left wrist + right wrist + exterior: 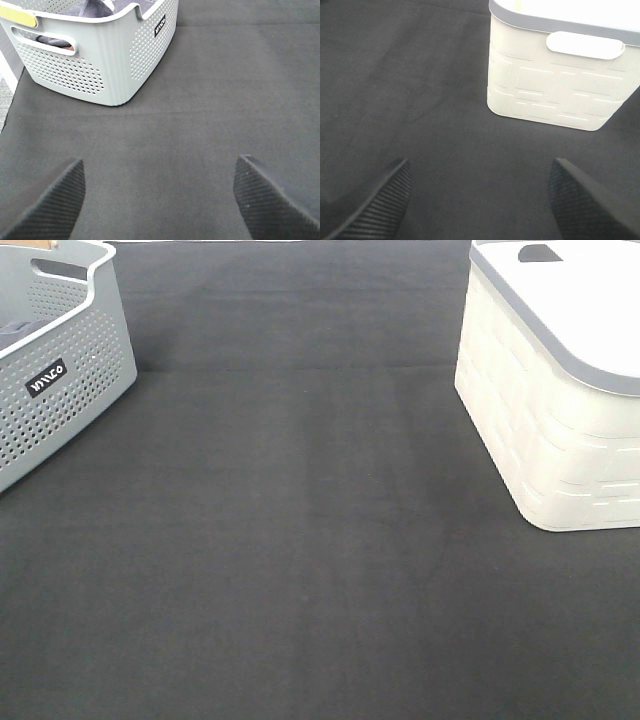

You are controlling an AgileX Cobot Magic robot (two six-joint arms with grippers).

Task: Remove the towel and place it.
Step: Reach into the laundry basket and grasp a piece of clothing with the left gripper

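Towel (92, 7) in grey basket (115, 65), white bin (540, 440) apart

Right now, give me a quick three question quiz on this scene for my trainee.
1. True or false: the left end effector is shut on the towel.
2. The towel lies in: A) grey basket, B) white basket, C) neither.
3. Fill in: the right end effector, facing the white basket, is ___.
Key: 1 false; 2 A; 3 open.
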